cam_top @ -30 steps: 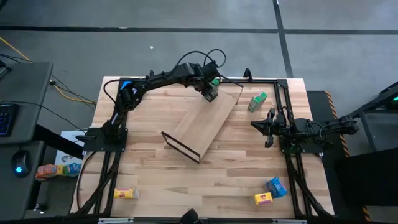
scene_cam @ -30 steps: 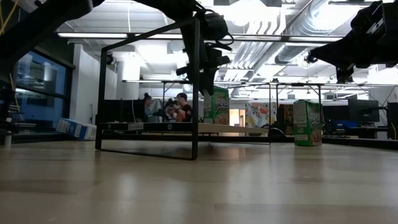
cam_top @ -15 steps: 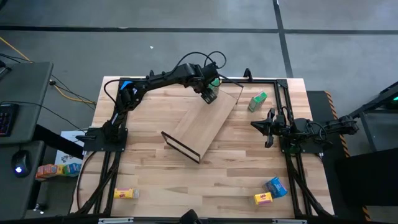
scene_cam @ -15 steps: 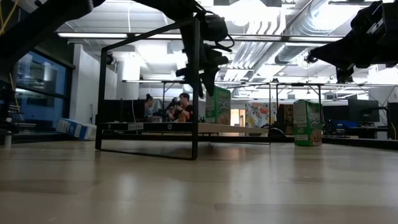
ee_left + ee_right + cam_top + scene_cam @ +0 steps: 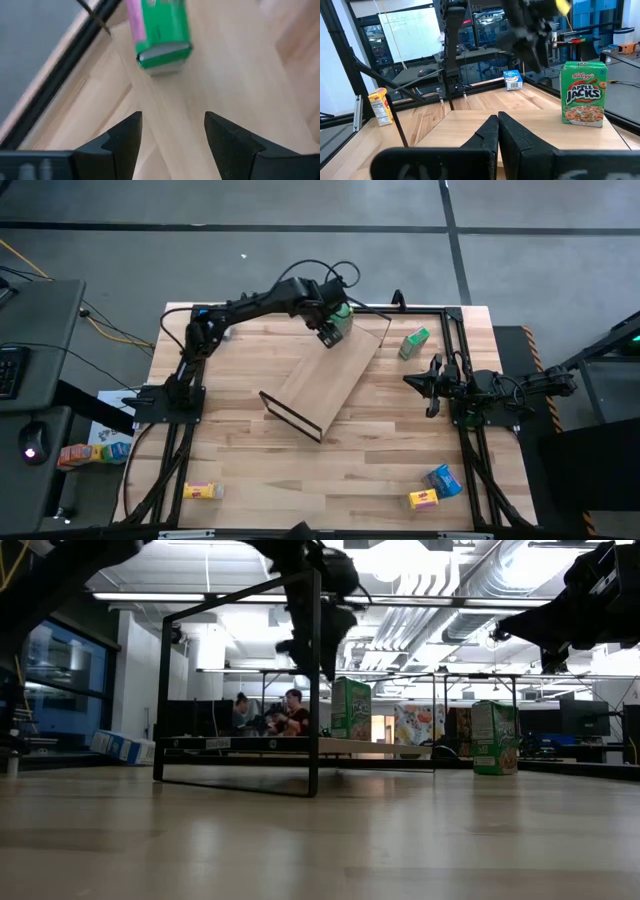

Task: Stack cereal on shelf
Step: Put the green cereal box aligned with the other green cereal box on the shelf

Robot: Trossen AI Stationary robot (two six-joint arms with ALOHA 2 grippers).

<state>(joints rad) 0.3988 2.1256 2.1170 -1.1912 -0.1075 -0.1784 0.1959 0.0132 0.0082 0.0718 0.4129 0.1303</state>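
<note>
A green cereal box [image 5: 343,313] [image 5: 161,30] stands upright on the far end of the shelf [image 5: 330,370], a light-wood board lying at a slant on the table with black wire frames at its ends. My left gripper [image 5: 326,332] [image 5: 172,120] hovers open just above and beside this box, touching nothing. In the low view the box [image 5: 350,708] stands on the board [image 5: 300,745], with the gripper [image 5: 318,650] above it. My right gripper [image 5: 430,385] [image 5: 498,125] waits shut at the table's right side.
A second green box [image 5: 414,342] [image 5: 583,100] stands on the table to the right of the shelf. A blue box [image 5: 443,479] and a yellow box [image 5: 424,499] lie near the right near corner. Another yellow box [image 5: 201,491] lies near the left near corner.
My left gripper has risen and drawn slightly toward the table's left, away from the green box. The box stays upright on the far end of the shelf.
</note>
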